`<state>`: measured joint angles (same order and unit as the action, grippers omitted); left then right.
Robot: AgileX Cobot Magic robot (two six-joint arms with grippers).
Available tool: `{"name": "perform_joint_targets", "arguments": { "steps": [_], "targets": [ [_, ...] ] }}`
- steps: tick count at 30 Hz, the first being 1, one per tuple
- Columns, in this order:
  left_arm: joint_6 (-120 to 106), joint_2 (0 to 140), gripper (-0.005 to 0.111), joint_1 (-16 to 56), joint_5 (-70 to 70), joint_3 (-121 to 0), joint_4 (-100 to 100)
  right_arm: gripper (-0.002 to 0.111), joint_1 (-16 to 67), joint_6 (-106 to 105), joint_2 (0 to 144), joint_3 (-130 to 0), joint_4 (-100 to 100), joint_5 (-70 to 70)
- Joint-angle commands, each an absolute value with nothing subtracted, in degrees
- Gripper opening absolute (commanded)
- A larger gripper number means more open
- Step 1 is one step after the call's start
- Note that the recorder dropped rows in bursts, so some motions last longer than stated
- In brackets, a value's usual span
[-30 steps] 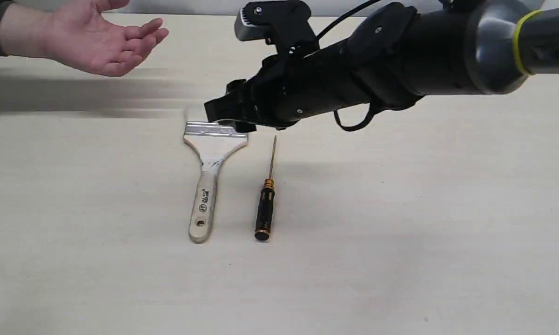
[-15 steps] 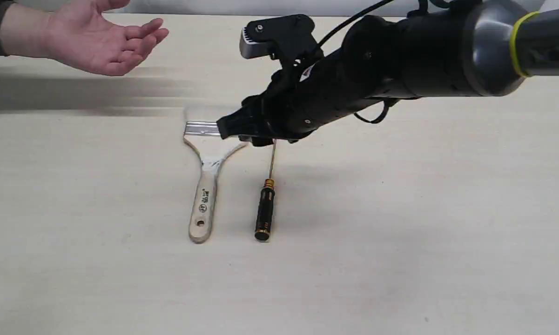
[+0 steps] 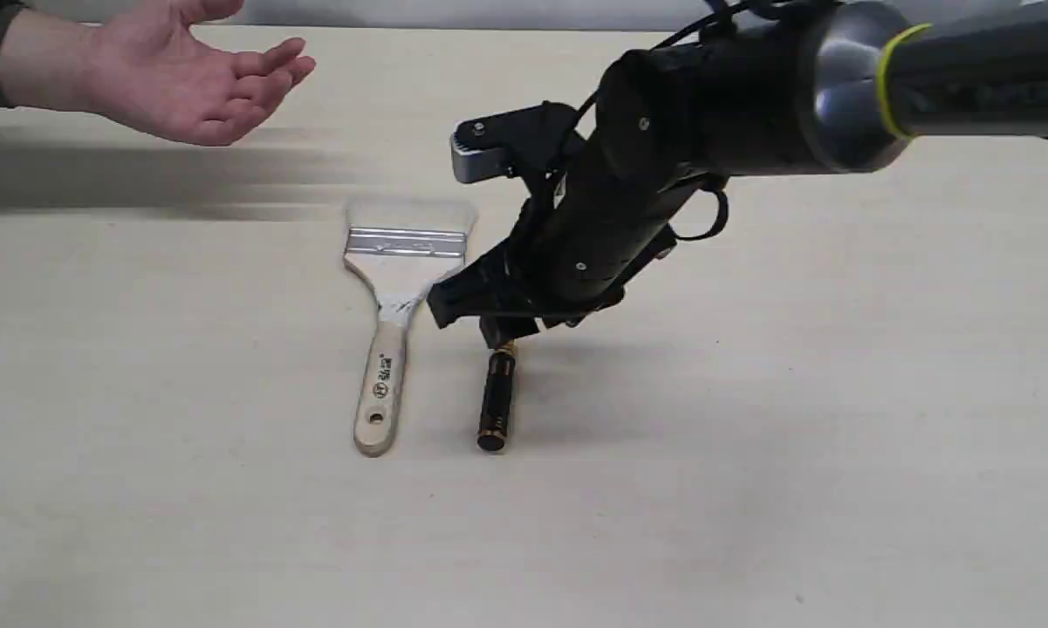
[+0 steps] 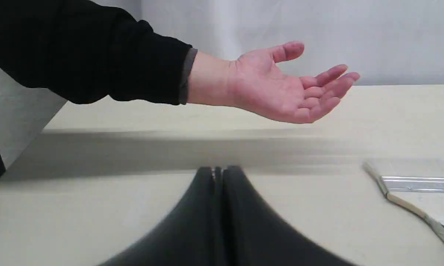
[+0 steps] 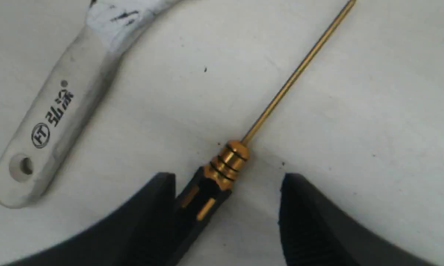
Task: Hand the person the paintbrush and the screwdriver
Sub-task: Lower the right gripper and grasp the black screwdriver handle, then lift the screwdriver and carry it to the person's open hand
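The paintbrush (image 3: 390, 305) lies flat on the table, bristles toward the back; its handle (image 5: 48, 122) also shows in the right wrist view and its ferrule (image 4: 417, 183) in the left wrist view. Beside it lies the screwdriver (image 3: 496, 401), black handle toward the front. My right gripper (image 3: 499, 327) hangs just over its gold collar (image 5: 227, 162), open, one finger on each side of the handle's top. The person's open hand (image 3: 183, 83) waits palm up at the back left, also seen as a bare palm (image 4: 281, 88). My left gripper (image 4: 218, 171) is shut and holds nothing.
The pale table (image 3: 750, 480) carries only the two tools. The right arm's dark body (image 3: 707, 113) stretches in from the right above the table. A grey wall (image 4: 355, 37) stands behind the table's far edge.
My right gripper has swung from above the brush's ferrule toward the front and down, tilting steeper, and now sits over the screwdriver's collar. Tools and hand have not moved.
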<state>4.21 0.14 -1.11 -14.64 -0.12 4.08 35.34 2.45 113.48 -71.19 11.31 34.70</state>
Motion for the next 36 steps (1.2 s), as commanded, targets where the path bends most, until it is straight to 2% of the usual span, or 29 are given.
{"name": "perform_joint_targets", "arguments": {
  "steps": [1, 9, 17, 19, 25, 36],
  "targets": [
    [4.32, 0.0, 0.0, -0.64, -14.3, 0.0, 4.06, 0.046, 37.56, 3.07, 116.16, -73.7, 9.09, 35.59],
    [4.32, 0.0, 0.0, -0.64, -14.3, 0.0, 4.06, 0.046, 41.43, 17.91, 120.82, -78.88, -7.16, 40.41],
    [4.32, 0.0, 0.0, -0.64, -14.34, 0.0, 3.89, 0.045, 41.44, 20.5, 124.19, -79.28, -6.49, 41.82],
    [4.32, 0.0, 0.0, -0.64, -14.34, 0.0, 3.89, 0.04, 41.44, 20.5, 124.79, -79.28, -6.49, 42.57],
    [4.32, 0.0, 0.0, -0.64, -14.34, 0.0, 3.89, 0.005, 41.44, 15.88, 124.44, -79.77, -6.63, 44.3],
    [4.32, 0.0, 0.0, -0.64, -14.34, 0.0, 3.89, 0.004, 41.44, 11.85, 115.38, -89.3, -6.48, 52.06]
  ]
}}
